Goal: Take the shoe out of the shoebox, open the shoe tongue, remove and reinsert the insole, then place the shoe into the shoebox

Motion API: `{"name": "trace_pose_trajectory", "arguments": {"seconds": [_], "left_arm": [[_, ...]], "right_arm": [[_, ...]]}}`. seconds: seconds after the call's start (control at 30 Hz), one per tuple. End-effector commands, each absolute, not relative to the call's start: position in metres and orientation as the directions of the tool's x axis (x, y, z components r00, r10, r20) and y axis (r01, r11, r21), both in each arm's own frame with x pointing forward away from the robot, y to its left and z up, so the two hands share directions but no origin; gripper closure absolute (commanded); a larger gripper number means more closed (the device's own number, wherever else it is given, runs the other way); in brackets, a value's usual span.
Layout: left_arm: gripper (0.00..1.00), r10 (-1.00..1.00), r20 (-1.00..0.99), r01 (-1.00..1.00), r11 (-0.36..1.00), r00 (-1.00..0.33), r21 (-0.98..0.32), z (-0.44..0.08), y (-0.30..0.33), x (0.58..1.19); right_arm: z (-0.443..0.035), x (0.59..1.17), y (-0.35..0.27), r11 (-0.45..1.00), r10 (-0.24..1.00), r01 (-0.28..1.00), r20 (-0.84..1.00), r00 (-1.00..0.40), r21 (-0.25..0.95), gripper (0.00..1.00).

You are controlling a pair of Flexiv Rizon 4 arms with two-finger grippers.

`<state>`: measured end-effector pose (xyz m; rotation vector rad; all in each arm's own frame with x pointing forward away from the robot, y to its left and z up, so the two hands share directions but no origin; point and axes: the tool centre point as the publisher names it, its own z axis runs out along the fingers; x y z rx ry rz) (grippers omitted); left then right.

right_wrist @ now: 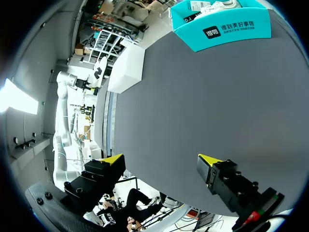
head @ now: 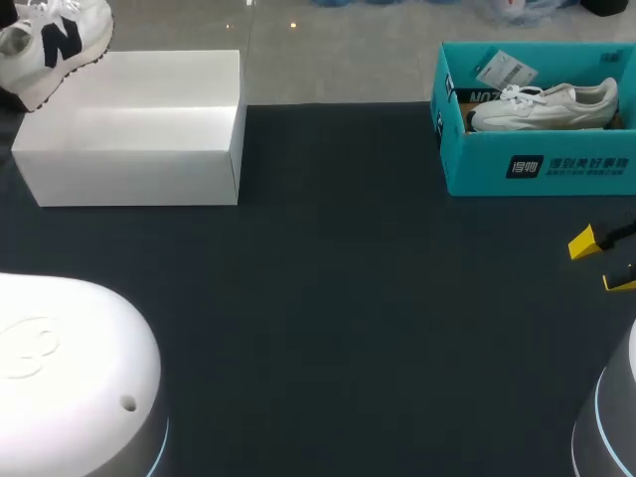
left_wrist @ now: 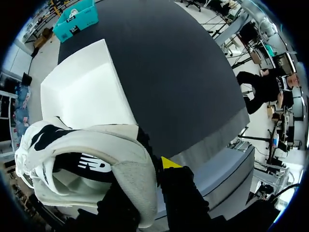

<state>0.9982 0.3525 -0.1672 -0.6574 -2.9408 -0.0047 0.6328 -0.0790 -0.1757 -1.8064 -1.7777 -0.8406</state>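
A white shoe (head: 55,45) with a black logo hangs at the far left, above the back corner of the white shoebox (head: 139,124). In the left wrist view my left gripper (left_wrist: 152,176) is shut on the heel collar of this shoe (left_wrist: 87,159). One yellow tip (left_wrist: 169,163) shows beside the heel and the other is hidden behind it. The white shoebox (left_wrist: 82,92) lies just ahead of and below the shoe. My right gripper (head: 601,263) is at the table's right edge, open and empty, and its fingers (right_wrist: 113,159) stand wide apart over bare tabletop.
A teal box (head: 537,149) holding another white shoe (head: 545,104) stands at the back right; it also shows far ahead of the right gripper as the teal box (right_wrist: 227,26). The dark table (head: 348,298) spreads between the two boxes.
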Motion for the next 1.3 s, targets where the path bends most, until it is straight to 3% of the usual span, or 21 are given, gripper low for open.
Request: {"name": "trace_pose_trajectory", "arguments": {"seconds": [0.03,0.43,0.63,0.77,1.17,1.3], "left_arm": [[1.00,0.855,0.226,0.859,0.500,-0.468,-0.114,-0.163,0.355,1.002],[1.00,0.855,0.226,0.859,0.500,-0.468,-0.114,-0.163,0.355,1.002],[1.00,0.981,0.030,0.981,0.192,-0.192,-0.002,-0.170,0.360,1.028],[1.00,0.999,0.006,0.995,0.043,-0.043,-0.090,-0.168,0.358,1.041],[1.00,0.999,0.006,0.995,0.043,-0.043,-0.090,-0.168,0.358,1.041],[1.00,0.989,-0.019,0.987,0.149,-0.148,0.065,-0.175,0.363,1.051]], "right_arm": [[-0.175,0.623,-0.079,-0.106,0.710,0.984,0.703,-0.024,0.141,0.00],[-0.175,0.623,-0.079,-0.106,0.710,0.984,0.703,-0.024,0.141,0.00],[-0.175,0.623,-0.079,-0.106,0.710,0.984,0.703,-0.024,0.141,0.00],[-0.175,0.623,-0.079,-0.106,0.710,0.984,0.703,-0.024,0.141,0.00],[-0.175,0.623,-0.079,-0.106,0.710,0.984,0.703,-0.024,0.141,0.00],[-0.175,0.623,-0.079,-0.106,0.710,0.984,0.703,-0.024,0.141,0.00]]}}
